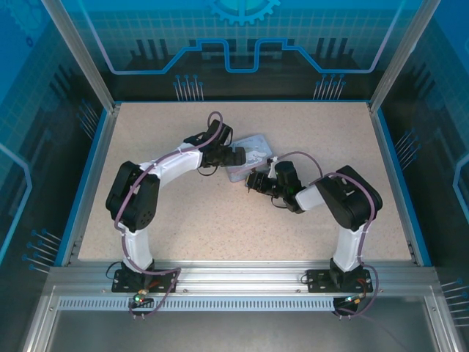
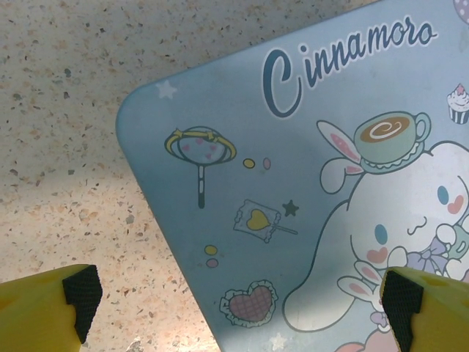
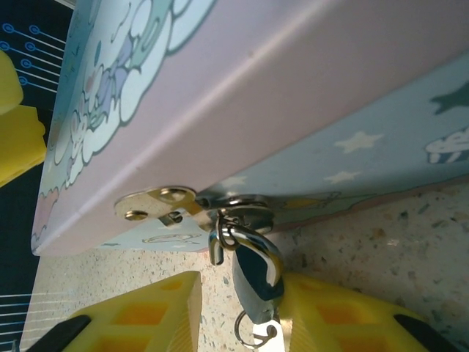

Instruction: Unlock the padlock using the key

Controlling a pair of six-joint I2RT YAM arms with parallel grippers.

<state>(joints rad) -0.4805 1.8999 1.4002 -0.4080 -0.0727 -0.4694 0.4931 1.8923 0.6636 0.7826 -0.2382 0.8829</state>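
Observation:
The padlock (image 3: pixel 256 275), small, dark and shiny, hangs by its shackle from the metal hasp (image 3: pixel 157 202) on the front of the pastel tin (image 3: pixel 242 66). A small wire ring and the pale head of the key (image 3: pixel 267 336) stick out of its lower end. My right gripper (image 3: pixel 242 293) is low on the table with the padlock between its yellow fingers (image 3: pixel 146 315). One finger touches the padlock; a gap remains on the other side. My left gripper (image 2: pixel 234 301) hovers wide open above a corner of the tin's lid (image 2: pixel 308 183), holding nothing.
The tin (image 1: pixel 249 158) lies mid-table between my left gripper (image 1: pixel 238 155) and my right gripper (image 1: pixel 253 182). Speckled tabletop (image 1: pixel 183 213) surrounds it, bounded by blue panel walls. A yellow finger of the left gripper (image 3: pixel 15 125) shows past the tin's far side.

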